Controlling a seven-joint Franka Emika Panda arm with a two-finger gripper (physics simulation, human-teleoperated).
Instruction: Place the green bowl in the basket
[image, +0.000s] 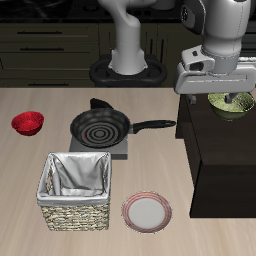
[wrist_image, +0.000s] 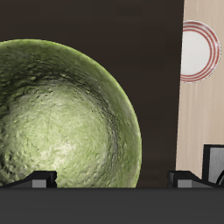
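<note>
The green bowl (image: 231, 106) is olive with a pale speckled inside. It rests on a dark raised counter (image: 222, 160) beside the table, far from the basket. My gripper (image: 229, 97) hangs right over it, jaws open, one finger inside the bowl and one outside its rim. In the wrist view the green bowl (wrist_image: 61, 114) fills much of the frame. The gripper (wrist_image: 114, 179) shows both dark fingertips (wrist_image: 39, 180) apart, with the bowl's rim between them. The woven basket (image: 75, 190), lined with pale cloth, stands near the table's front edge.
A black frying pan (image: 100, 126) sits on a grey square burner mid-table, its handle pointing toward the counter. A small red bowl (image: 28, 122) lies at the far side of the table. A white plate with a pink rim (image: 147, 212) (wrist_image: 199, 51) lies beside the basket.
</note>
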